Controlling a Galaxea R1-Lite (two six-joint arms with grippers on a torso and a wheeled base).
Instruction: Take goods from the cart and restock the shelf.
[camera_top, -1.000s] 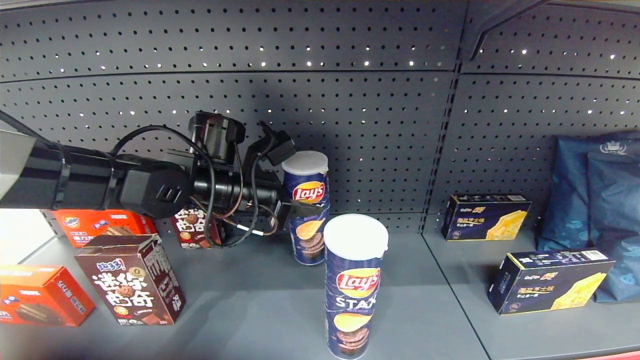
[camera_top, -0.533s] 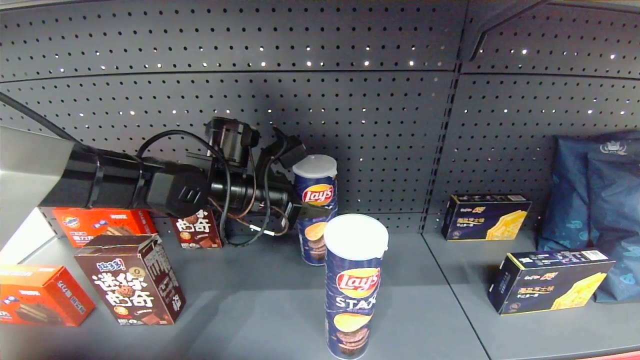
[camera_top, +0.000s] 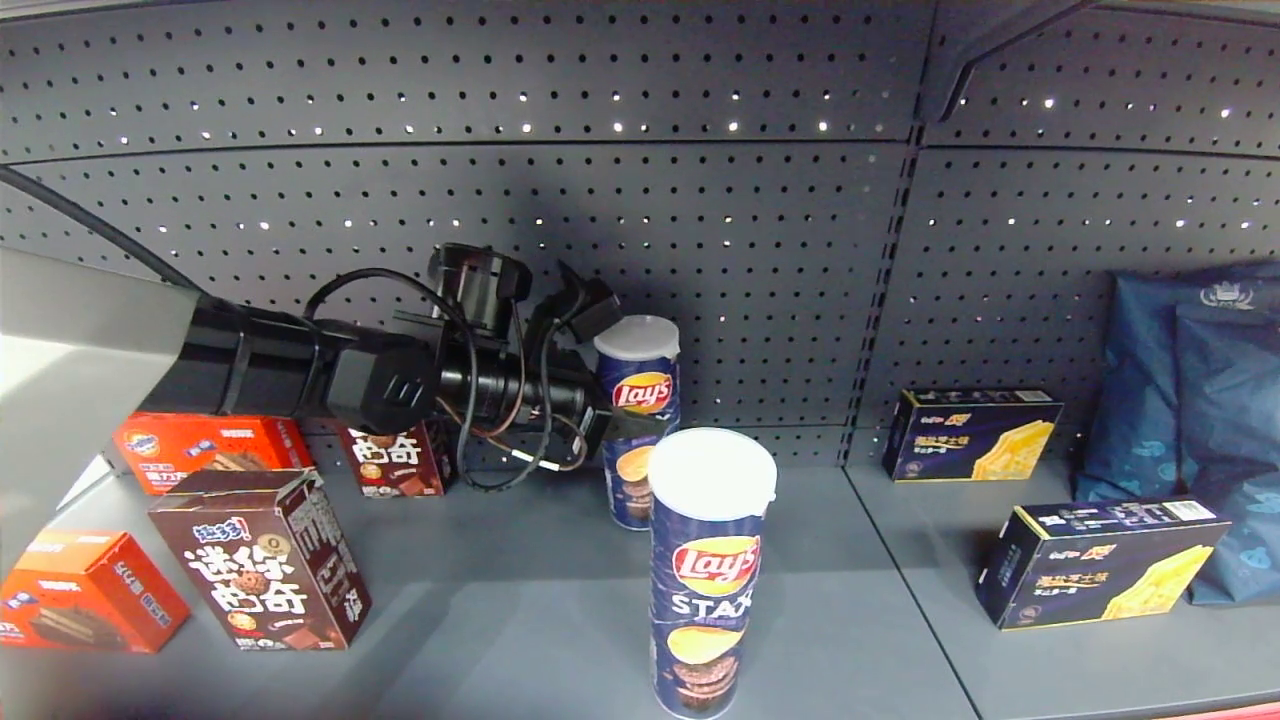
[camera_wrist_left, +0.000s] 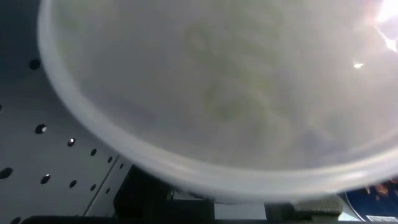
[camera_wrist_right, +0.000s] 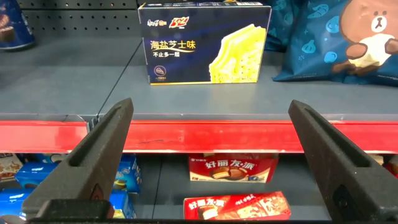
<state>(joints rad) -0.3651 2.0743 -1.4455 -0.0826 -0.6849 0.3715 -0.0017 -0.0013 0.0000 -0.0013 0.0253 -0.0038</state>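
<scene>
Your left claw (camera_top: 628, 425) clamped on mid-body of chip can (camera_top: 640, 385); can upright at back of shelf (camera_top: 520, 600), close to pegboard (camera_top: 700, 230), translucent lid (camera_wrist_left: 217, 93) close against wrist camera. Second chip can (camera_top: 710, 570) stands just in front of claw, nearer shelf front. Small brown cookie box (camera_top: 395, 462) sits below claw's wrist. Your right claw (camera_wrist_right: 211, 165) has fingers spread wide, nothing between; blue-yellow box (camera_wrist_right: 204, 43) straight ahead of it on shelf deck, red shelf edge (camera_wrist_right: 199, 137) between.

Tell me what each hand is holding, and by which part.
The left hand grips the rear chip can around its side, about midway up. The right hand is open and holds nothing.
</scene>
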